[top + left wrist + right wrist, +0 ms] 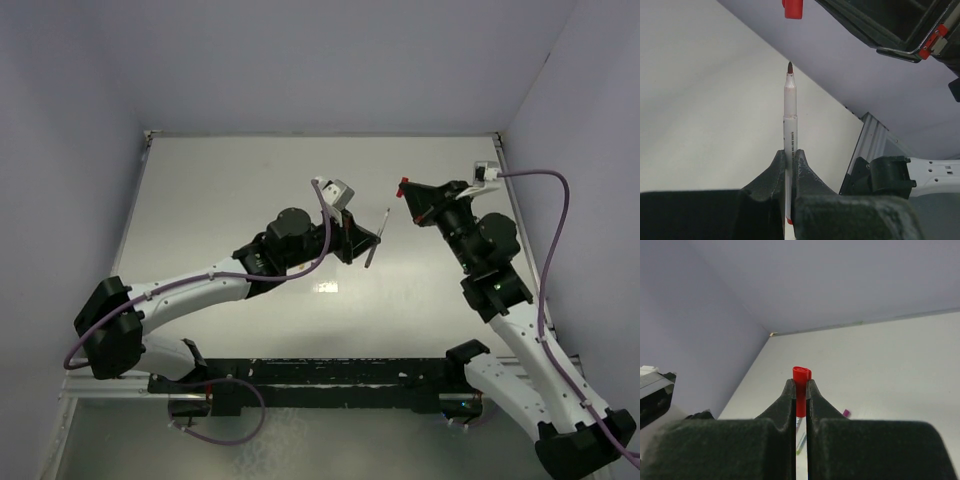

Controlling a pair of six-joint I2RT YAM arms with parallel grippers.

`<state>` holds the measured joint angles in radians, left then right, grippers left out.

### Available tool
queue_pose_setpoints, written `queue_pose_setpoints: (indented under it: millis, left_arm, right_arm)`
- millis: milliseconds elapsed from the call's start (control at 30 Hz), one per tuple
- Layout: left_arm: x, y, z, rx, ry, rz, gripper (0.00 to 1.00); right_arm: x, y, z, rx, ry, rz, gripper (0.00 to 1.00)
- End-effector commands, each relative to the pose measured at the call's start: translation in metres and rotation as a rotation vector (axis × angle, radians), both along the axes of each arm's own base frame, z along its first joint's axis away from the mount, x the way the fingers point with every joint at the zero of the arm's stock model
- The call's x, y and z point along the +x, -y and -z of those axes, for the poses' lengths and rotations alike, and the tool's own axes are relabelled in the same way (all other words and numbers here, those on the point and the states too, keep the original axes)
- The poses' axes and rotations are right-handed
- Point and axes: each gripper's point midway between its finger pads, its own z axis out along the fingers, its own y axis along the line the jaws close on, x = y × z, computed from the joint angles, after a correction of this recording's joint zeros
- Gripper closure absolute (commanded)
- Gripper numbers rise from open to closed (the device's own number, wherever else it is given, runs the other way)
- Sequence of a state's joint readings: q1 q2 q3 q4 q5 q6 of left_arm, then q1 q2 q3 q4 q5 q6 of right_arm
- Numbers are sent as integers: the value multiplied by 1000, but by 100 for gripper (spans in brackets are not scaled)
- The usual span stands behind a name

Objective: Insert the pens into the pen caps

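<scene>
Soft, even light, it seems from above; shadows are weak. A small glare spot shines on the table (220, 190). The right gripper (800, 385), close to its camera, is slightly out of focus.

1. Top external: set high at the near edge, looking down over the whole worktop (230, 190).
2. Left wrist: close behind the left end effector (790, 154), facing along its pen (790, 105).
3. Right wrist: close behind the right end effector (800, 385), facing the far corner (771, 334).
4. All three views share the red cap (801, 374).
</scene>
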<state>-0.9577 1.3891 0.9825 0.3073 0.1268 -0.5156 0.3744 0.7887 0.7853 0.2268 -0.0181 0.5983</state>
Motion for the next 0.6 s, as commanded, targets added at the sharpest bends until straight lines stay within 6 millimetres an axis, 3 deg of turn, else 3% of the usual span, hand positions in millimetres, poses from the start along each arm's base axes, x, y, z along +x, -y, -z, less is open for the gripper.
queue_pose_setpoints:
  millis: [0,567]
  left_arm:
    - [-10,5,-51,-179,98,69,100]
    - [-7,6,-51,-179,105,56,100]
  right_arm:
    - [-14,-3,-37,71,139,-43,100]
    - [-20,-12,-29,92,102,-103,100]
